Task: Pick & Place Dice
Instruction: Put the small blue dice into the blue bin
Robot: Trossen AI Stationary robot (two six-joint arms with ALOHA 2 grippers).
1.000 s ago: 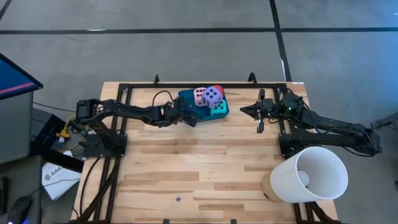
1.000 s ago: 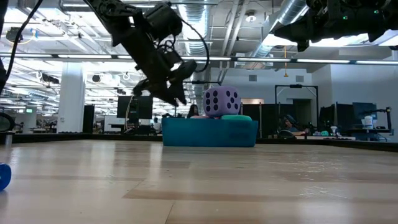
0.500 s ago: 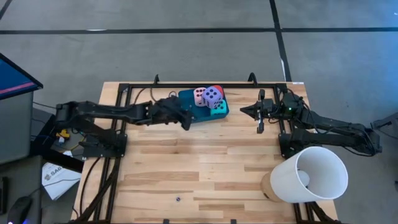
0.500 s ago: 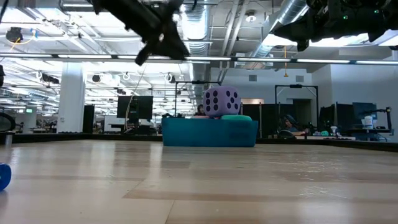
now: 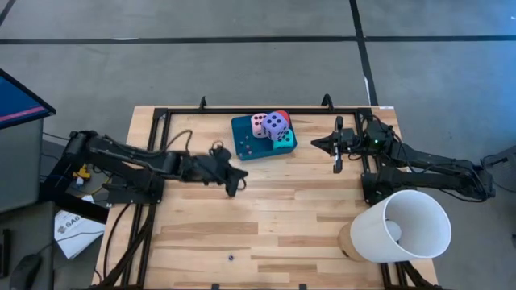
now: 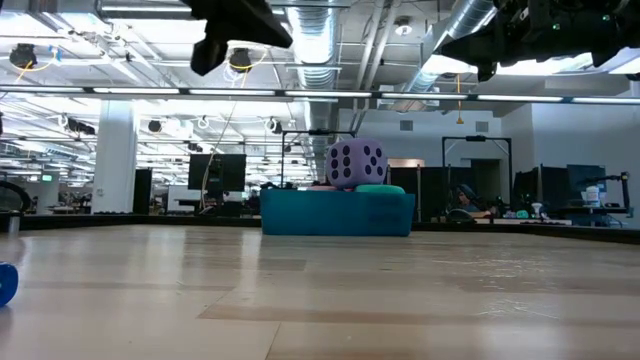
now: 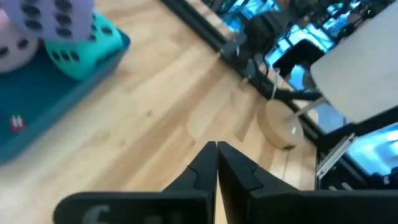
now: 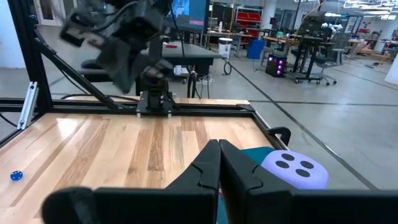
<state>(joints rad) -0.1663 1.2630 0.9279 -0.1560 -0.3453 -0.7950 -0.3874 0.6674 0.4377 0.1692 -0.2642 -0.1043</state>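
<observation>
High view: left gripper [image 5: 239,171] pressed together, outstretched high beside tray [image 5: 242,138]; dice [image 5: 276,123] stacked.

The red die [image 5: 281,117] sat mostly hidden beneath the purple die [image 5: 275,124]; the pink die [image 7: 15,48] was cut off by the edge.

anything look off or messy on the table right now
Mostly tidy: the dice sit heaped in the teal tray, the purple die riding on top of the others. A large white lamp stands upright near the right arm's base.
</observation>
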